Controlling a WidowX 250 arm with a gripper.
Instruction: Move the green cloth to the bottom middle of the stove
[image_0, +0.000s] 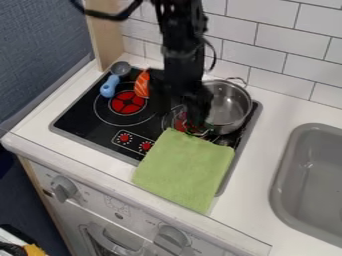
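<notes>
A flat, light green square cloth (184, 170) is seen at the lower centre of the frame, laid partly over the near right part of the black stovetop (87, 117) and partly on the white tabletop (280, 117). The black tool (197, 125) is held low at the centre, right by the cloth's upper edge; whether it is spread, pressed together or pinching the cloth cannot be told. A shiny metal pot (230, 105) is placed just right of the tool, on the stovetop's far right part. At the upper left, a grey spoon with a blue handle (109, 86) and an orange object with white stripes (141, 84) are set near a red-centred burner (127, 102). A grey sink (283, 192) is sunk into the tabletop at the right edge.
</notes>
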